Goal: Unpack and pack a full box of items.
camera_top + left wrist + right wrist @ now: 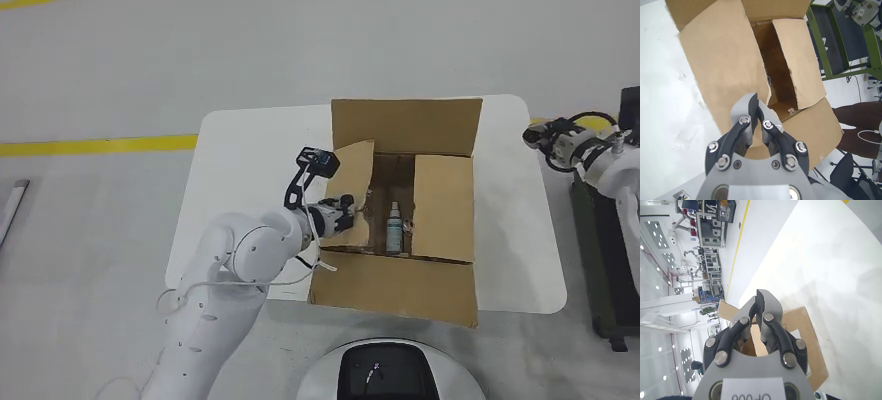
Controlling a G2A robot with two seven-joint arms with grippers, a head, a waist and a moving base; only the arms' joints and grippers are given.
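A brown cardboard box stands on the white table with its far and near flaps folded outward. Inside it stands a small pale teal bottle. My left gripper is shut, its tips at the near corner of the box's left flap, beside the flap's torn inner edge. I cannot tell whether the left gripper touches the flap. The right flap leans over the dark interior. My right gripper is off the table's right side, shut and holding nothing; the right gripper points toward the box.
A green-framed cart and a dark rack stand right of the table. A yellow floor line runs at the left. A white robot base with a black top is near the table's front edge. The tabletop left of the box is bare.
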